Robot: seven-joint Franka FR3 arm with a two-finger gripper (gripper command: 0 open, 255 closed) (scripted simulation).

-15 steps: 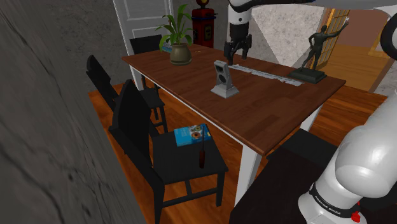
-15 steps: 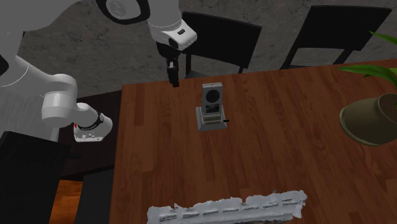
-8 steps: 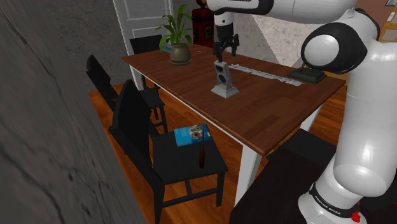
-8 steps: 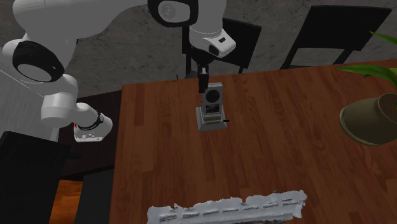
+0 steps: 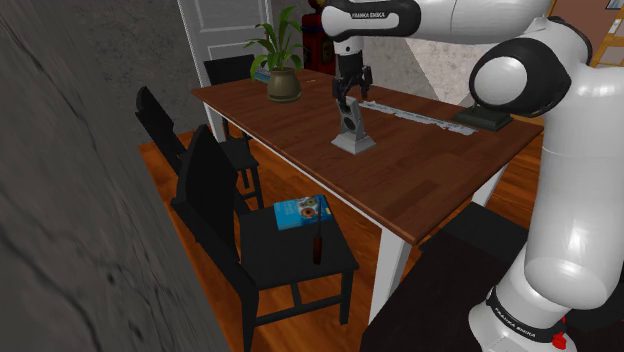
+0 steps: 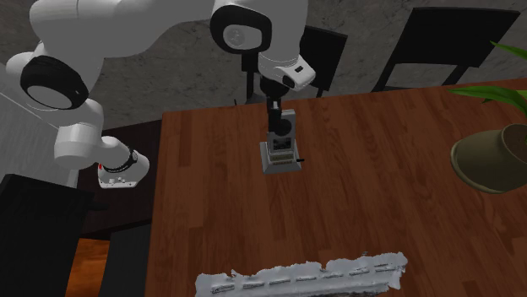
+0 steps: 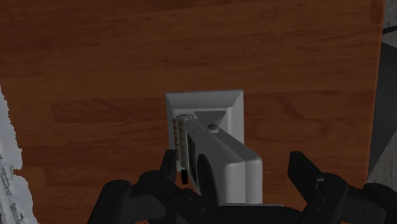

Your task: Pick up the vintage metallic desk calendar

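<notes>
Now astride the calendar (image 7: pixel 216 149) on the table (image 7: pixel 95 63), the pincer (image 7: pixel 235 170) gapes, gripping nothing; centring, then closing squarely on the upright, should prevent tipping.

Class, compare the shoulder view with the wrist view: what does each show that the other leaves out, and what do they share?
Shoulder view adds the potted plant, the black chairs, a blue book on one seat and the white door. Wrist view adds the top-down look: the tool open, its fingers standing either side of the calendar, with a gap at one finger. Both share the calendar, the wooden table and the pale strip lying on it.
</notes>
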